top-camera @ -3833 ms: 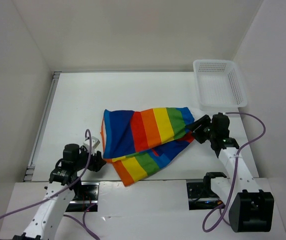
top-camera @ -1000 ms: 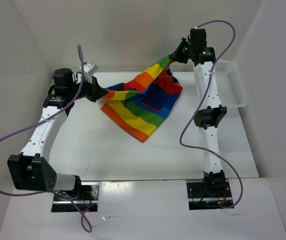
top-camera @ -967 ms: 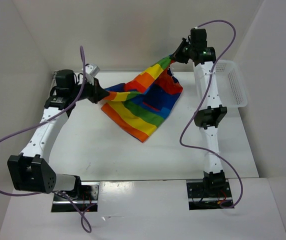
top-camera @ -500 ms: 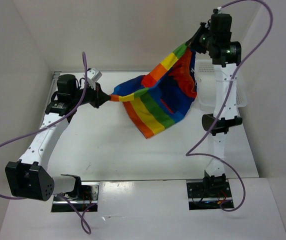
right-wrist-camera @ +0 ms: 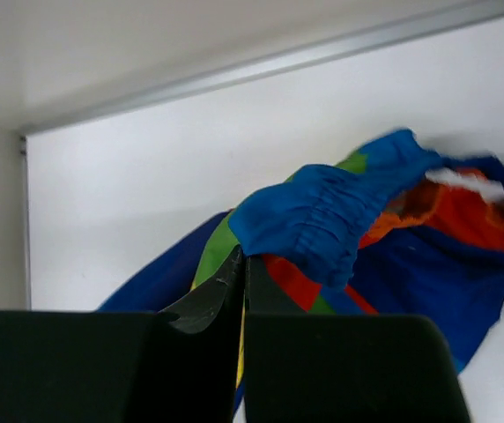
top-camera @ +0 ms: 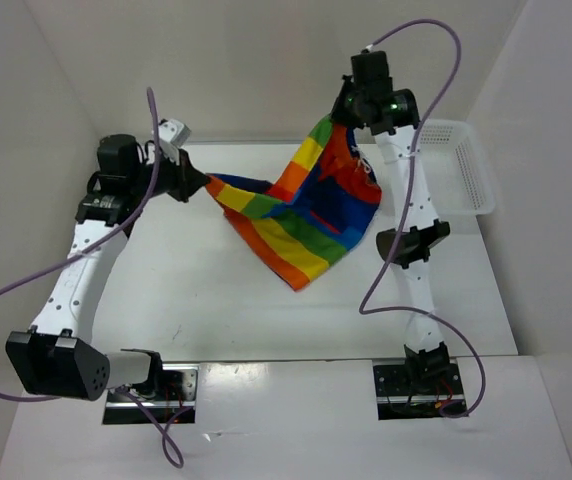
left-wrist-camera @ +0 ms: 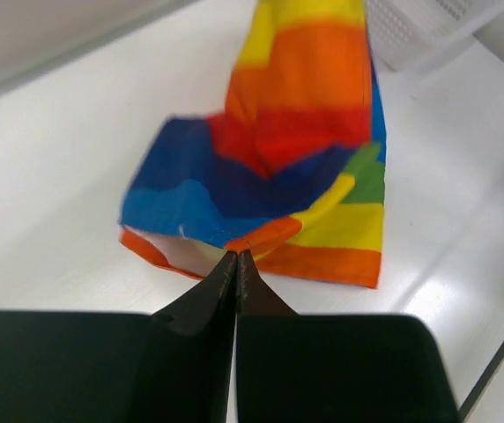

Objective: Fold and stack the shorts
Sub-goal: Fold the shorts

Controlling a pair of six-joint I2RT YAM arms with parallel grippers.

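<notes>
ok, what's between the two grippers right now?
Only the shorts, hanging in a span from the left gripper to the right gripper, each shut on an edge of the fabric. The top view shows it.

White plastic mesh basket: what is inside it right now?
In the top view, the white plastic mesh basket shows only its own bare mesh floor; no garment lies in the visible part. The right arm crosses its left edge, so that strip is hidden.

The setting is a robotics lab test cell. A white table (top-camera: 196, 300) stands boxed in by plain white panels (top-camera: 266, 70), and a left arm (top-camera: 78, 275) and a right arm (top-camera: 404, 180), trailing loose purple cables (top-camera: 153, 120), are bolted at its near edge.
</notes>
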